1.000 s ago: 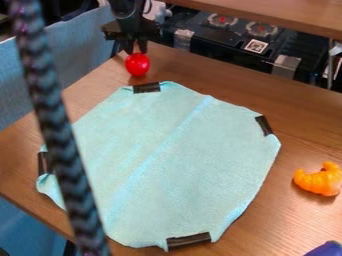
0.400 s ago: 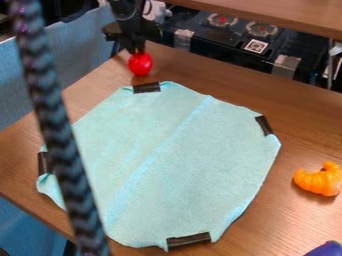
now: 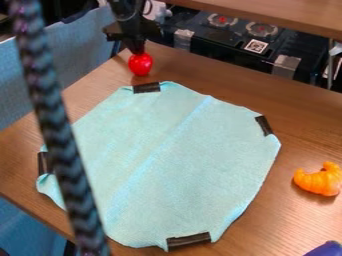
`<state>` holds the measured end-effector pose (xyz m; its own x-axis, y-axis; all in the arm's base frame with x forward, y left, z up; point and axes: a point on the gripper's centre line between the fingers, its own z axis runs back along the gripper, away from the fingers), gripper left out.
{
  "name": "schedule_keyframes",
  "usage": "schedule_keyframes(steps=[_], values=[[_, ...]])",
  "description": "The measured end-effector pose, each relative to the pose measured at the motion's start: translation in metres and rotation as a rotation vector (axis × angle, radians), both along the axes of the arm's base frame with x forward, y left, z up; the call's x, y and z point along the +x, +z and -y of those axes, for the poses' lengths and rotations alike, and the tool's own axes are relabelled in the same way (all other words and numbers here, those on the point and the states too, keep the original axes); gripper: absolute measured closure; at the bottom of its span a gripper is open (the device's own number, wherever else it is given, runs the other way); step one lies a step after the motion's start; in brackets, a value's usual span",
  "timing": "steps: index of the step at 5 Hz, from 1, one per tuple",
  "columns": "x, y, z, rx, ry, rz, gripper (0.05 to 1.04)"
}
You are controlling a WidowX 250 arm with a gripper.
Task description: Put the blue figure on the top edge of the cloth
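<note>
At the far corner of the desk [image 3: 304, 112], the robot's arm [image 3: 127, 9] is black, with a thin dark cable [image 3: 149, 7] curving beside it. The black tool [image 3: 139, 53] has a broad, angular body, narrowing below.

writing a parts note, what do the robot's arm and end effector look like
The arm is matte black and chunky, with what looks like a thin dark cable looping beside it. The end effector is black too, its body jutting out to both sides. I see no markings.

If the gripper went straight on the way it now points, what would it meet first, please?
Probably the red round object, just below the gripper in this view, though depth is unclear and they may already touch.
</note>
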<state>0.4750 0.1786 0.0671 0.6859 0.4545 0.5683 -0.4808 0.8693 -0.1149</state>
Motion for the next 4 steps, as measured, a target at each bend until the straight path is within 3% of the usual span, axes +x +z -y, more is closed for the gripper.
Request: schedule_keyframes(steps=[1, 2, 3, 4], values=[[0.000, 0.002, 0.006, -0.047, -0.013, 0.007, 1.034], [-0.003, 0.019, 0.007, -0.087, -0.022, 0.048, 1.034], [-0.011, 0.028, 0.013, -0.096, -0.056, 0.059, 1.034], [-0.029, 0.024, 0.026, -0.099, -0.102, 0.044, 1.034]])
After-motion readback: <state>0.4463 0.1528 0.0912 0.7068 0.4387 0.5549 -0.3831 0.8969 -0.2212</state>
